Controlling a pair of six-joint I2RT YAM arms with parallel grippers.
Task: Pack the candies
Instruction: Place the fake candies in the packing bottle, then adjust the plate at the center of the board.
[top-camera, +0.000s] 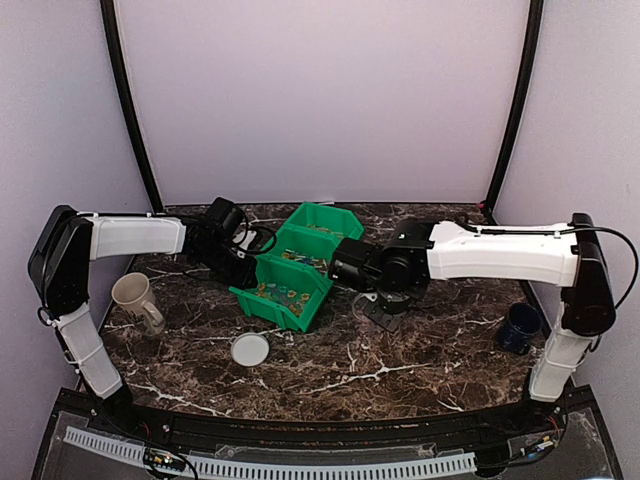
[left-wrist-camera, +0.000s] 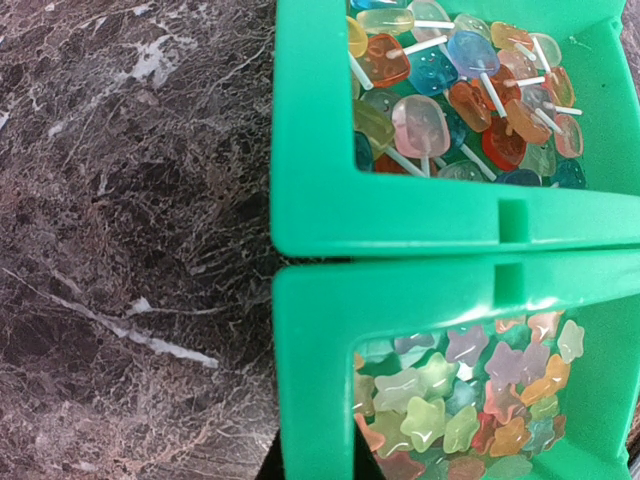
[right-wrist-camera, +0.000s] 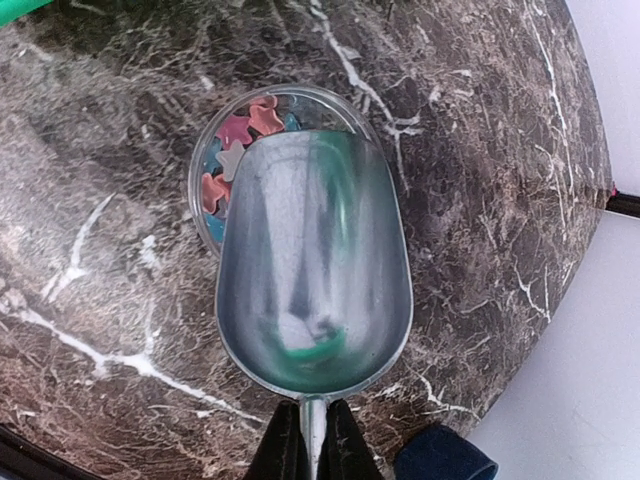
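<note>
Beside the green plastic bin (left-wrist-camera: 310, 200), the left arm's fingers (top-camera: 242, 268) are pressed together; whether they pinch its wall I cannot tell. Glossy, translucent candies (left-wrist-camera: 470, 400) fill its compartments: stars in one, flat lollipops on white sticks (left-wrist-camera: 440, 90) in another. On the dark, white-veined marble counter (right-wrist-camera: 120, 300), the right arm's fingers (right-wrist-camera: 283, 448) pinch the thin handle of a dull metal scoop (right-wrist-camera: 310, 270), its rounded bowl above a small clear round tub (right-wrist-camera: 200, 160) holding more stars.
</note>
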